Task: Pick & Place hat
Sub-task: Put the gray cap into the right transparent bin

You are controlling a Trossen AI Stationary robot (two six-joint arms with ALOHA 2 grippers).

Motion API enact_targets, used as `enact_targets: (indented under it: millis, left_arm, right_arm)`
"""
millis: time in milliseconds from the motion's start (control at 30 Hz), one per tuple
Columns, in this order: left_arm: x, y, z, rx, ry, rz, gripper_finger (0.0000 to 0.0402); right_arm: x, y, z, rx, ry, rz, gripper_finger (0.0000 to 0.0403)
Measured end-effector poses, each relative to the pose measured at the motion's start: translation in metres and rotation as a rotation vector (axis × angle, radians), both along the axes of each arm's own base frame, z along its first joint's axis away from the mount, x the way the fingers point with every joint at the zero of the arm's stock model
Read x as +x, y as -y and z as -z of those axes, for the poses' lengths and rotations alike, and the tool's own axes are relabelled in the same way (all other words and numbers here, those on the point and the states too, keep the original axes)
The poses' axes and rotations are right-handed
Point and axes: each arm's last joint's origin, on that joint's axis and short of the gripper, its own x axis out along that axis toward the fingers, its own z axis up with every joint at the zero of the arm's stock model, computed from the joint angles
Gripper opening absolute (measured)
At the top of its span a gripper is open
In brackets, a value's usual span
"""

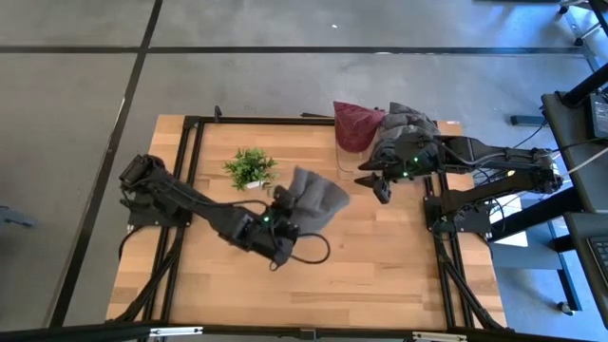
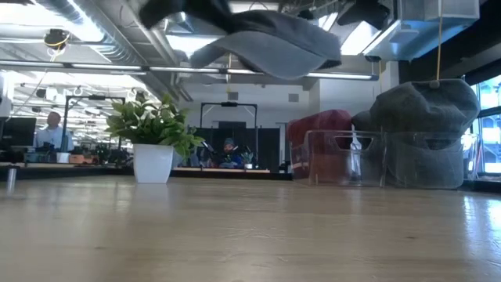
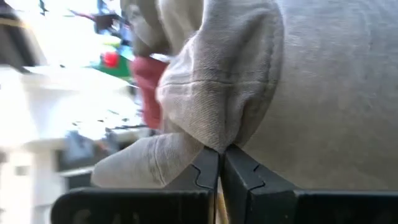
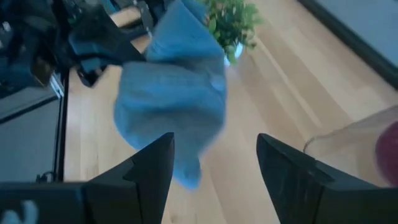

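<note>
A grey cap (image 1: 318, 199) hangs in the air over the middle of the table, held by my left gripper (image 1: 285, 207), which is shut on it. The low view shows the cap (image 2: 270, 43) well above the tabletop. The left wrist view is filled by its grey cloth (image 3: 273, 81). My right gripper (image 1: 382, 185) is open near the table's right side, facing the cap (image 4: 177, 106) with nothing between its fingers (image 4: 214, 165). Another grey hat (image 1: 408, 133) and a dark red hat (image 1: 356, 125) sit in a clear bin at the far right. My left gripper pinches a bunched fold of the grey cap's cloth (image 3: 217, 138) between its two shut fingers (image 3: 239, 174), coming from the table's left side. The cap is lifted clear of the table and spreads out beyond the fingertips toward the right.
A small potted plant (image 1: 250, 168) in a white pot stands at the table's far left part, close to the cap. The clear bin (image 2: 383, 160) holding the hats stands at the far right corner. Bare wooden tabletop (image 1: 380, 256) lies toward the near edge.
</note>
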Motion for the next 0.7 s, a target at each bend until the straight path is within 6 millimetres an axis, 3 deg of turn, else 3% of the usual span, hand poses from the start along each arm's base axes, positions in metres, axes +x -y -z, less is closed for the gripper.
enact_targets:
  millis: [200,400,700]
  left_arm:
    - [0.021,-0.009,-0.015,0.204,-0.016,0.071,0.0003]
    - [0.033,-0.004,-0.032,0.332,-0.005,0.175,0.0003]
    - [0.036,0.000,-0.039,0.415,-0.039,0.247,0.0003]
  right_arm:
    - [0.003,0.000,-0.004,-0.032,0.048,-0.009,0.0228]
    - [0.001,0.000,-0.006,-0.020,0.054,-0.019,0.0228]
    - [-0.008,-0.002,-0.042,-0.006,0.131,-0.071,0.0228]
